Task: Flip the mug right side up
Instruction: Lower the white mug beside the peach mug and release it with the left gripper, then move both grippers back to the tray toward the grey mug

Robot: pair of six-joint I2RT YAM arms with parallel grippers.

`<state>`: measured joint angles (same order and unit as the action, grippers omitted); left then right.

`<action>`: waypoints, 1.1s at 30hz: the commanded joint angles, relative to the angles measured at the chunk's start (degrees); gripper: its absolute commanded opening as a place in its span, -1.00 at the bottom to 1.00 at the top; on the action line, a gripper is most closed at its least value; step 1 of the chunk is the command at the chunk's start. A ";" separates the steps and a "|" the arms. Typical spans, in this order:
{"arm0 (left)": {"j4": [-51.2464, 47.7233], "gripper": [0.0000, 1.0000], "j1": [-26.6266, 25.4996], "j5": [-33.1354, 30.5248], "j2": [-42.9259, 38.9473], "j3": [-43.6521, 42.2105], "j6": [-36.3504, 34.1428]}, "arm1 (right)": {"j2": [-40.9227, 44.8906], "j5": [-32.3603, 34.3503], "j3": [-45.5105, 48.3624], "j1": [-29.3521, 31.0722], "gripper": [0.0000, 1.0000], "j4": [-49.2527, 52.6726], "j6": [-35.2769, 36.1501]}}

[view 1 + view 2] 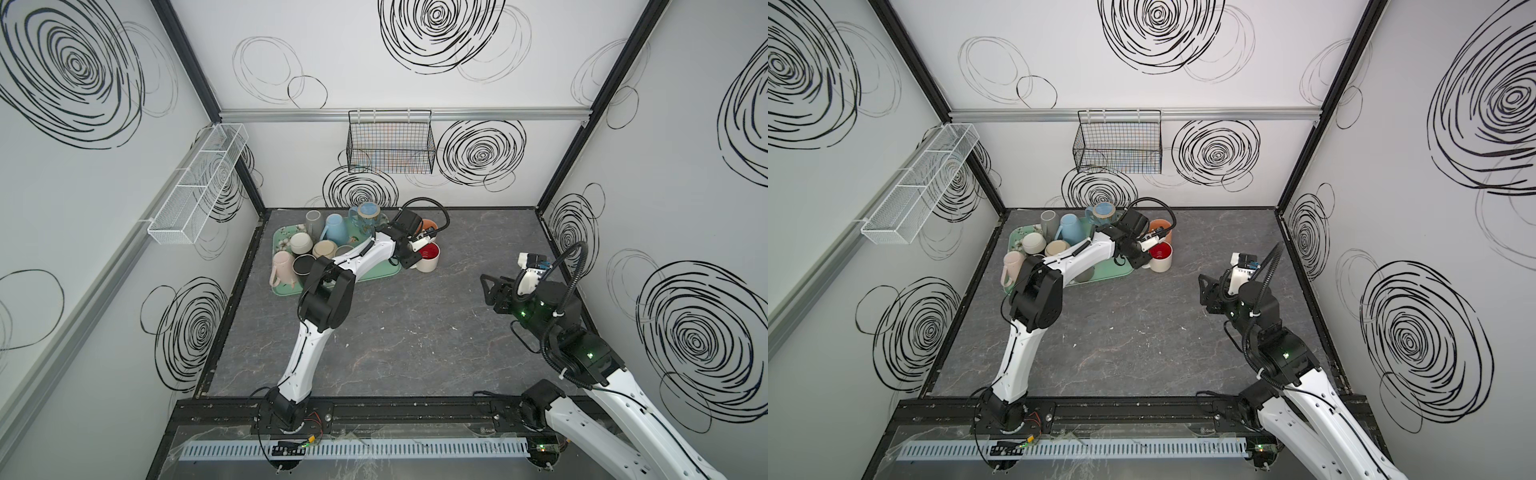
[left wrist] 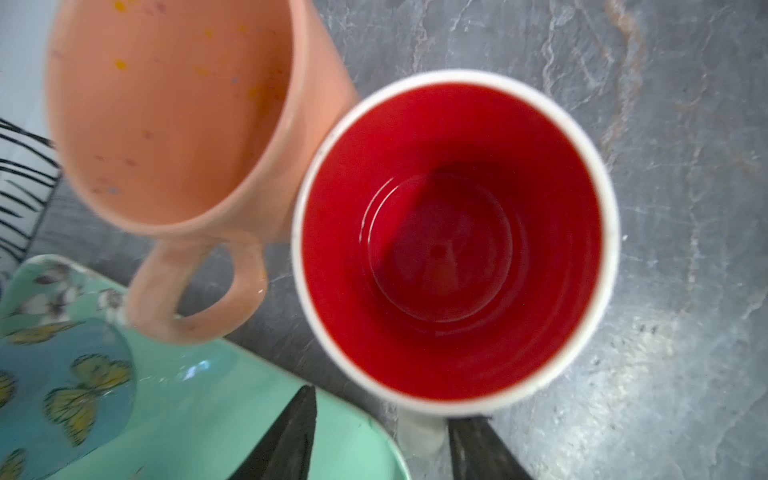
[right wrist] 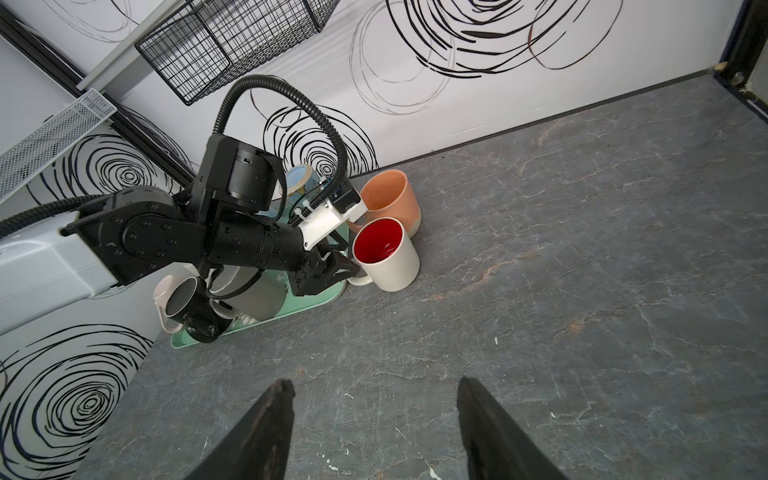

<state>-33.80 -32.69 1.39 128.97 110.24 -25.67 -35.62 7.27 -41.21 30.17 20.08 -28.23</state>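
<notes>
Left wrist view looks straight into the white mug [image 2: 453, 245], standing mouth-up on the desk [image 2: 685, 208] against the peach mug [image 2: 166, 116] beside the green tray [image 2: 249, 415], so the left claw [image 2: 382, 409] sits spread astride its handle, apparently finished, while the right claw [image 3: 374, 383] hangs spread and empty.

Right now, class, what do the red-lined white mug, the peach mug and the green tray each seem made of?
White mug: probably glazed ceramic; glossy red inside with reflections, thick white rim. Peach mug: likely ceramic too; duller, speckled finish, thick wall. Green tray: perhaps plastic or melamine; smooth, shiny, printed flowers.
</notes>
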 commanded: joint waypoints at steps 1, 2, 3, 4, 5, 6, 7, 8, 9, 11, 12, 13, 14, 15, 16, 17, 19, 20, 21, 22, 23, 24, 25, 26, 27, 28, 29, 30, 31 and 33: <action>3.09 0.13 -0.88 -4.31 -10.03 -2.17 2.64 | -0.27 -2.17 -0.34 -0.43 0.33 -0.33 -0.47; 2.96 0.14 -0.97 -5.30 -12.23 -3.43 3.27 | -0.69 -2.76 -0.67 -0.43 0.33 -0.30 -0.33; 2.74 0.16 -0.98 -6.12 -14.52 -4.85 3.56 | -1.17 -3.31 -1.01 -0.42 0.34 -0.26 -0.11; 2.60 0.17 -0.98 -6.71 -16.70 -6.19 3.84 | -1.69 -3.52 -1.21 -0.45 0.34 -0.30 0.13; 2.60 0.19 -0.89 -7.62 -19.17 -7.70 4.07 | -2.56 -3.72 -1.49 -0.39 0.34 -0.29 0.43; 2.69 0.21 -0.66 -8.32 -21.52 -9.30 4.29 | -3.57 -3.90 -1.80 -0.44 0.34 -0.17 0.70; 2.77 0.22 -0.54 -9.07 -23.90 -10.79 4.54 | -4.49 -3.99 -2.14 -0.39 0.33 -0.12 0.84; 3.22 0.24 -0.22 -9.97 -26.24 -12.35 5.03 | -5.76 -4.46 -2.37 -0.35 0.33 -0.25 1.13; 3.81 0.26 0.14 -10.99 -28.41 -14.25 5.74 | -6.96 -5.14 -2.55 -0.29 0.32 -0.62 1.32; 4.96 0.27 1.13 -12.17 -32.24 -18.33 7.37 | -9.45 -6.79 -2.50 -0.27 0.30 -1.63 1.59; 5.74 0.28 1.81 -12.63 -34.22 -20.69 8.73 | -10.94 -7.69 -2.64 -0.15 0.28 -2.23 1.68; 6.35 0.29 2.45 -12.81 -35.89 -23.09 10.04 | -12.25 -8.42 -2.62 0.15 0.27 -2.85 1.69; 7.14 0.29 3.44 -12.72 -37.96 -25.90 11.70 | -13.75 -9.19 -2.80 0.59 0.26 -3.57 1.61; 7.99 0.30 4.50 -12.34 -39.93 -28.74 13.59 | -15.42 -9.67 -3.05 1.29 0.26 -4.35 1.61; 8.78 0.31 5.57 -12.07 -41.83 -31.46 15.32 | -16.89 -9.81 -3.36 2.22 0.26 -5.05 1.60; 9.69 0.32 7.06 -11.45 -43.80 -34.47 17.30 | -18.58 -9.65 -3.83 3.46 0.26 -6.05 1.75; 11.26 0.34 10.77 -9.02 -47.91 -39.42 23.09 | -22.03 -9.33 -5.22 6.15 0.14 -7.92 2.58; 13.07 0.35 13.08 -6.68 -50.24 -42.42 26.68 | -24.45 -9.21 -6.38 7.53 0.03 -8.63 3.18; 15.77 0.35 15.77 -3.27 -52.42 -45.81 30.22 | -26.99 -9.26 -8.02 8.85 -0.06 -8.99 3.63; 18.36 0.35 18.13 -0.67 -54.31 -48.98 33.04 | -29.59 -9.41 -9.56 10.00 -0.11 -9.16 4.07; 21.09 0.35 20.69 2.28 -55.99 -52.08 35.63 | -32.43 -9.59 -11.45 11.12 -0.14 -9.26 4.59; 23.01 0.35 23.27 5.05 -57.26 -54.33 37.65 | -35.20 -9.84 -13.30 12.18 -0.14 -9.42 4.92; 23.94 0.35 25.19 7.01 -57.86 -55.63 38.76 | -37.44 -10.46 -14.74 13.07 -0.14 -9.65 5.10; 24.23 0.35 27.23 9.45 -58.19 -56.36 39.47 | -39.89 -11.88 -16.57 13.87 -0.13 -10.02 5.09; 24.24 0.35 29.42 12.31 -57.98 -56.46 39.67 | -42.04 -13.69 -18.04 14.41 -0.12 -10.50 4.31; 24.04 0.35 31.22 14.19 -57.59 -56.17 39.66 | -43.64 -15.14 -19.30 14.73 -0.11 -11.06 3.55; 24.13 0.35 32.84 15.40 -56.92 -55.87 39.66 | -45.53 -16.53 -20.48 15.22 -0.11 -12.26 3.12; 24.98 0.34 34.36 16.49 -56.00 -55.91 39.64 | -47.41 -17.36 -21.50 15.66 -0.09 -13.00 3.07; 26.21 0.32 35.43 17.66 -54.95 -56.20 39.91 | -49.14 -17.77 -22.67 15.85 -0.08 -13.04 3.14; 29.27 0.23 37.22 21.02 -51.91 -56.86 41.55 | -53.42 -18.26 -25.43 15.88 -0.06 -12.29 3.18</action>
<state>-11.97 2.48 14.09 73.78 54.24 12.03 -85.19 -8.10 -62.89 45.63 9.39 -24.80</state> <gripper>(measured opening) 0.629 0.466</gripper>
